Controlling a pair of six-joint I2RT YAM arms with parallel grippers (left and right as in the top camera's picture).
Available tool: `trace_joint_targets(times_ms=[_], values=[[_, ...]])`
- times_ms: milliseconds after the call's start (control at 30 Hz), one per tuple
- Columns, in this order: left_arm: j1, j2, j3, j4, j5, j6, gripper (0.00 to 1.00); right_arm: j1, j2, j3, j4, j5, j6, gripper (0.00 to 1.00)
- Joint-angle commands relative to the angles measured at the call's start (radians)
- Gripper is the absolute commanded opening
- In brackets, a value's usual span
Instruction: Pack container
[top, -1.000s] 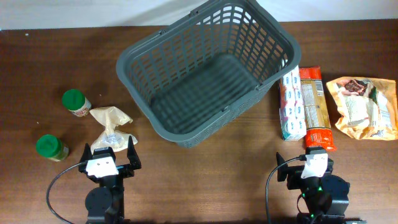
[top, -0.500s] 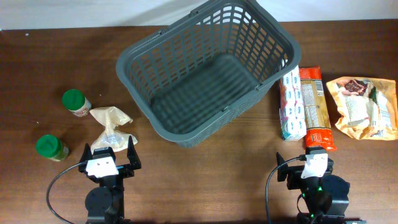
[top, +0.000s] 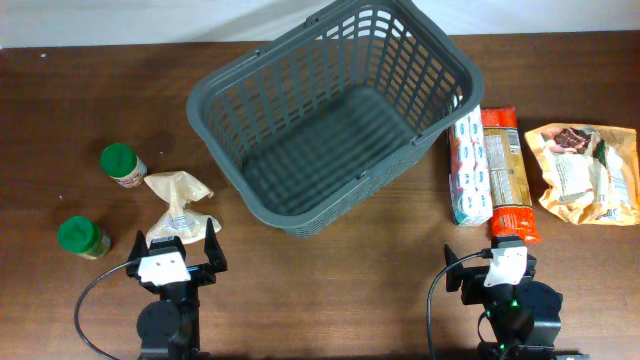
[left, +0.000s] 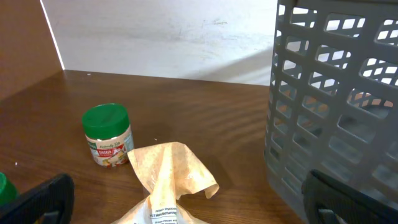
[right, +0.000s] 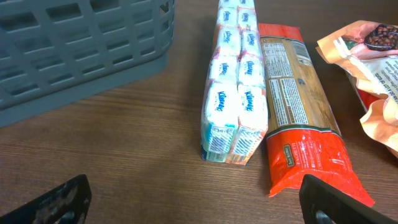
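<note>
I judge packing not begun: the large dark grey slotted plastic basket (top: 300, 85) is empty. My left gripper (top: 173, 241) and right gripper (top: 491, 262) gape wide, holding nothing; next I'd grasp the crumpled beige bag (top: 178, 198)

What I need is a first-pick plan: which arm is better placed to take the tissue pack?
Right, probably. The right gripper hangs open near the tissue pack, which lies ahead in its wrist view; the left gripper is across the basket, by the paper bag.
</note>
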Motion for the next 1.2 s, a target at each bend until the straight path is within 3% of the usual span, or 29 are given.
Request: trace_joint_targets(times_ms=[0, 300, 500, 667, 800, 967, 1000, 1167], values=[[-0.004, -0.01, -0.016, 0.004, 0.0, 0.008, 0.99, 0.01, -0.011, -0.006, -0.001, 0.008, 0.006, 0.99], [-0.004, -0.01, -0.01, -0.021, 0.26, -0.056, 0.99, 0.01, -0.011, -0.006, 0.019, -0.037, 0.013, 0.99], [-0.003, 0.023, 0.143, -0.159, 0.257, -0.129, 0.99, 0.01, -0.009, 0.04, 0.097, -0.277, 0.013, 0.99], [-0.003, 0.198, 0.475, -0.314, 0.184, -0.125, 0.99, 0.01, 0.053, 0.221, 0.038, -0.291, 0.023, 0.99], [-0.003, 0.429, 0.796, -0.511, 0.103, -0.115, 0.99, 0.01, 0.201, 0.444, -0.058, -0.277, 0.061, 0.99], [-0.003, 0.77, 1.222, -0.718, 0.101, 0.0, 0.99, 0.01, 0.52, 0.817, -0.282, -0.164, 0.058, 0.99], [-0.003, 0.901, 1.402, -0.802, 0.101, 0.006, 0.99, 0.01, 0.652, 0.977, -0.383, -0.133, 0.057, 0.99], [-0.003, 1.147, 1.786, -0.98, 0.101, 0.006, 0.99, 0.01, 0.949, 1.382, -0.617, -0.121, 0.058, 0.99]])
